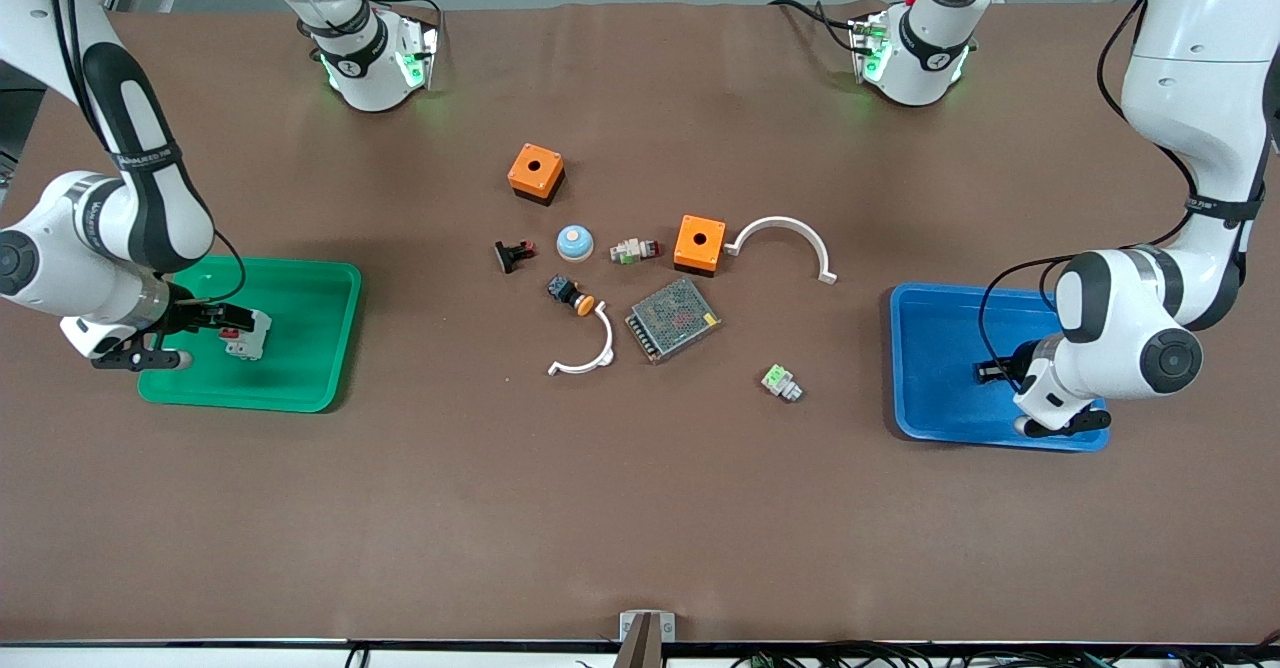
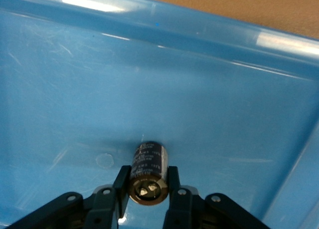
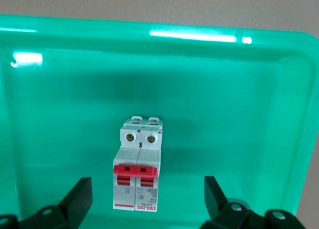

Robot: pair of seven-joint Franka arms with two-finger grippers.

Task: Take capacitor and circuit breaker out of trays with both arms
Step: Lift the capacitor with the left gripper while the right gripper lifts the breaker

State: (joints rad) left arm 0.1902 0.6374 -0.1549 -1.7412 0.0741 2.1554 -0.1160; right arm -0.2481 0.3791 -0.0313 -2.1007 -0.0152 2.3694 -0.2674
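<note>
The capacitor (image 2: 148, 164), a stubby black cylinder with a pale end, sits between my left gripper's (image 2: 147, 184) fingers, low over the floor of the blue tray (image 2: 224, 89). The fingers press on both its sides. In the front view my left gripper (image 1: 990, 373) is in the blue tray (image 1: 930, 348). The breaker (image 3: 138, 164), white-grey with red levers, lies on the floor of the green tray (image 3: 60, 89). My right gripper (image 3: 148, 191) is open around it, fingers well apart from it. In the front view the breaker (image 1: 250, 333) is beside my right gripper (image 1: 215, 323) in the green tray (image 1: 300, 348).
Mid-table lie two orange boxes (image 1: 536, 172) (image 1: 699, 243), a mesh-covered box (image 1: 673, 318), two white arcs (image 1: 785, 238) (image 1: 590, 353), a blue-domed button (image 1: 575, 242), a black-and-red switch part (image 1: 514, 254), an orange-capped push button (image 1: 571, 294) and two green-and-white connectors (image 1: 636, 249) (image 1: 781, 382).
</note>
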